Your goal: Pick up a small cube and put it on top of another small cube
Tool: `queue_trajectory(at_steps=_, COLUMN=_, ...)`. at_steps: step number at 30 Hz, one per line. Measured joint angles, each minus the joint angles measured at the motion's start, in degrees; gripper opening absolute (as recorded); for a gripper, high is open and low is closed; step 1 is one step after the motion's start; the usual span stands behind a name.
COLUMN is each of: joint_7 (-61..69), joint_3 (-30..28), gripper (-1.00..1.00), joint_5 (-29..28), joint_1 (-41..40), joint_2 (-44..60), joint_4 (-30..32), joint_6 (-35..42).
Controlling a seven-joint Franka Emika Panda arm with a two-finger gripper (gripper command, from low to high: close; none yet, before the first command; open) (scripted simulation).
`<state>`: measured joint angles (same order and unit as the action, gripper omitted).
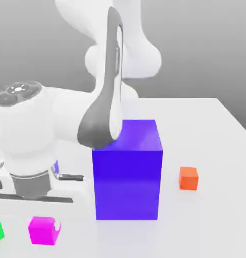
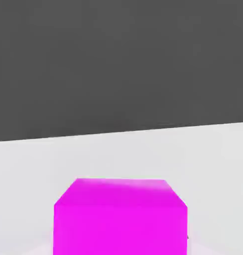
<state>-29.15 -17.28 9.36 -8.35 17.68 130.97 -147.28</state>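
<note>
Claw clamped on the small magenta cube (image 1: 44, 230) near the worktop (image 1: 210, 216), ready for stacking on another cube.

The white arm (image 1: 107, 75) bends down from above toward the exterior view's left, its hand (image 1: 26, 151) low over the table, gripper (image 1: 44, 221) closed on the magenta cube (image 1: 44, 230).
</note>
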Motion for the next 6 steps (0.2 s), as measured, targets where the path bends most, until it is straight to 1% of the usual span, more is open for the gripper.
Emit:
queue_trajectory(at_steps=2, joint_7=0.07, joint_3=-1.19, gripper=-1.00, joint_5=3.72, joint_1=-4.27, joint_2=3.72, joint_4=-1.58, joint_6=-1.69)
queue_trajectory(at_steps=3, joint_7=0.37, joint_3=-1.24, gripper=1.00, joint_5=5.87, joint_1=-6.58, joint_2=6.27, joint_4=-2.67, joint_6=-2.89)
queue_trajectory(at_steps=6, joint_7=0.38, joint_3=-1.24, gripper=1.00, joint_5=5.88, joint_1=-6.58, joint_2=6.27, joint_4=-2.67, joint_6=-2.89)
